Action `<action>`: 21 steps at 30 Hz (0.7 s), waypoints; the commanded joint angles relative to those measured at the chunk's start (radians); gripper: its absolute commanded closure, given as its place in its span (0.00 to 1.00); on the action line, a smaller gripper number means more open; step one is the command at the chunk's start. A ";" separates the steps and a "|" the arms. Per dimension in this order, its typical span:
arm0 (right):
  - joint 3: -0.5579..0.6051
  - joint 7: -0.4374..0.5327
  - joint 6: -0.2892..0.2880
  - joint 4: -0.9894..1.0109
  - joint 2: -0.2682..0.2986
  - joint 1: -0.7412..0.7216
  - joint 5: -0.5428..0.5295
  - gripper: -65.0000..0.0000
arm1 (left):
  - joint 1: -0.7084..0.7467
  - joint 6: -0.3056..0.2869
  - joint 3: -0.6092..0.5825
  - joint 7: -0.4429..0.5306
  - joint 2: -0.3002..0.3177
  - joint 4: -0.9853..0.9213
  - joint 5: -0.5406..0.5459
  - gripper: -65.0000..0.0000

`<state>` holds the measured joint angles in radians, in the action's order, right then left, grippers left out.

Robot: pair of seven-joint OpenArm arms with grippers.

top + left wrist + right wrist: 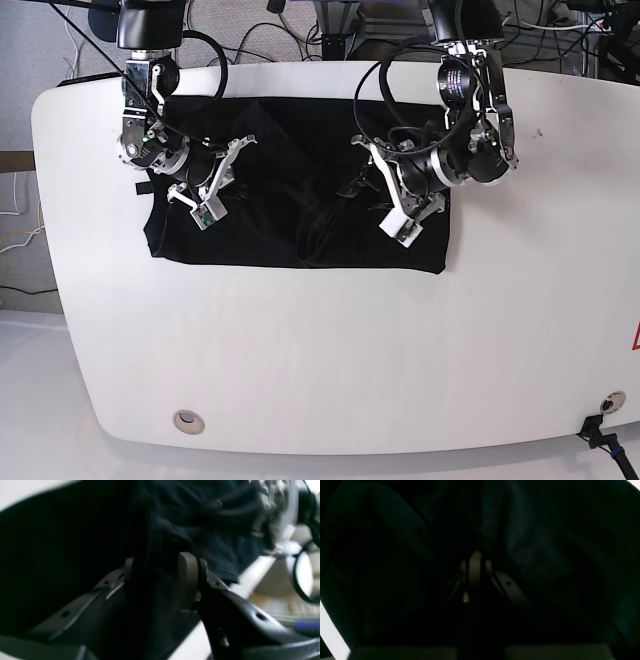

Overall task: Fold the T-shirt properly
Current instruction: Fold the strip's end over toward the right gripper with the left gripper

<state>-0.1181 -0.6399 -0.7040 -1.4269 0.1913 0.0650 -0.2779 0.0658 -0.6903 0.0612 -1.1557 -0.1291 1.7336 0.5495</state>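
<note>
Two round fittings [188, 422] sit nearest me on the white table [320, 370], taking the base view as my clock: one at seven o'clock, the other at four. Beyond them lies the black T-shirt [250, 235], rumpled, reaching from ten o'clock round past twelve to one, with raised creases running through its middle.

Over the cloth at one o'clock is the left gripper [155, 567], its fingers parted by a moderate gap. Dark fabric shows behind and between them, but I can't tell whether any of it is caught. At ten o'clock the right gripper [480, 563] is down at the shirt, jaws closed together; whether a bit of fabric is pinched in there, I can't make out. Farthest off, up at twelve, loose black cables [290, 32] trail past the table's far edge.
</note>
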 commanded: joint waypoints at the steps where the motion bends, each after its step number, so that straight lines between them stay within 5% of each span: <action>1: 0.008 -0.131 0.006 0.013 0.000 0.022 0.093 1.00 | -0.017 -0.008 -0.044 0.026 0.016 0.026 0.129 0.66; 6: 0.008 -0.131 0.006 0.013 -0.017 0.022 0.095 1.00 | -0.057 -0.008 -0.068 0.026 0.150 0.075 0.260 0.66; 14: 0.008 -0.131 0.006 0.013 -0.019 0.022 0.095 1.00 | -0.120 -0.008 0.124 0.030 0.342 0.059 0.225 0.66; 18: 0.008 -0.131 0.006 0.013 -0.019 0.022 0.095 1.00 | -0.114 -0.008 0.124 0.030 0.355 0.047 0.109 0.67; 21: 0.008 -0.131 0.006 0.013 -0.019 0.022 0.095 1.00 | -0.082 -0.008 0.093 0.069 0.299 0.038 -0.055 0.67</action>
<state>-0.1169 -0.6407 -0.7071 -1.4277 0.1661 0.0673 -0.2783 -0.0074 -0.6968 0.1570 -1.1271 0.1703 1.7622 0.5343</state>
